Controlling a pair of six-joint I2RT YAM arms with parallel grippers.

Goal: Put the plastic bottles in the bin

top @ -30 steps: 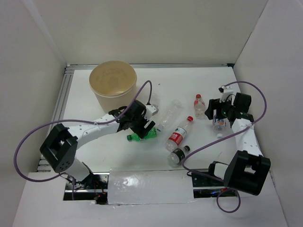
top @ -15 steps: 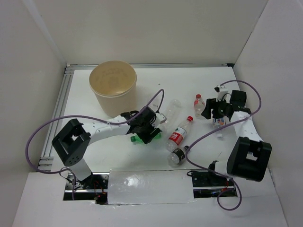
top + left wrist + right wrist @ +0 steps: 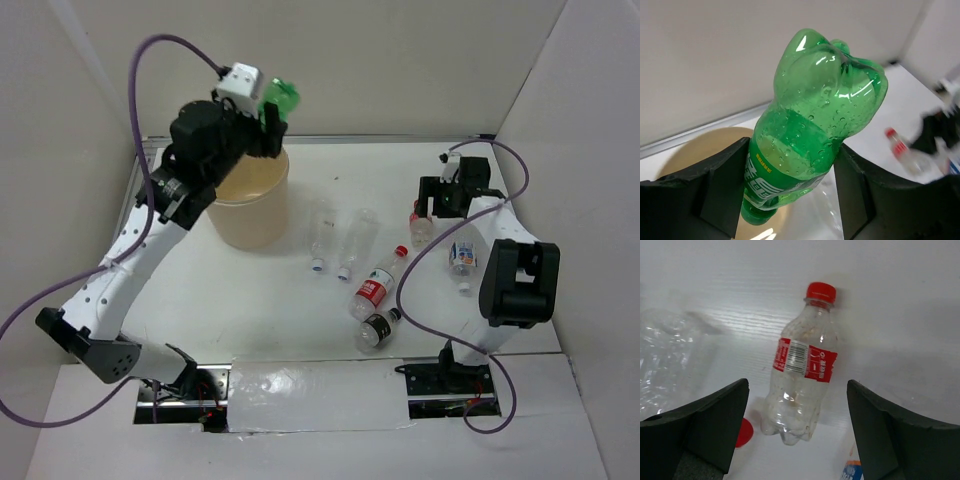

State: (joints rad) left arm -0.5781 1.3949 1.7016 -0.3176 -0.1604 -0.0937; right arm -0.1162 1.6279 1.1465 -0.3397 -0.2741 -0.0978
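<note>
Left hand (image 3: 790,167) grasps the green bottle (image 3: 812,125), long axis running out past its fingers, base outward, bin (image 3: 687,150) beneath. Right hand (image 3: 797,387) released, red-capped bottle (image 3: 802,372) lying between its fingers, cap pointing away.

1 green bottle (image 3: 815,135) is hanging cap-down over the beige bin (image 3: 250,215); 6 clear bottles (image 3: 375,287) are lying right of it.

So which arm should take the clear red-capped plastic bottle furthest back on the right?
Right. The right gripper hangs open over that clear red-capped bottle, a jaw either side. The left gripper is shut on the green plastic bottle above the round beige bin.
</note>
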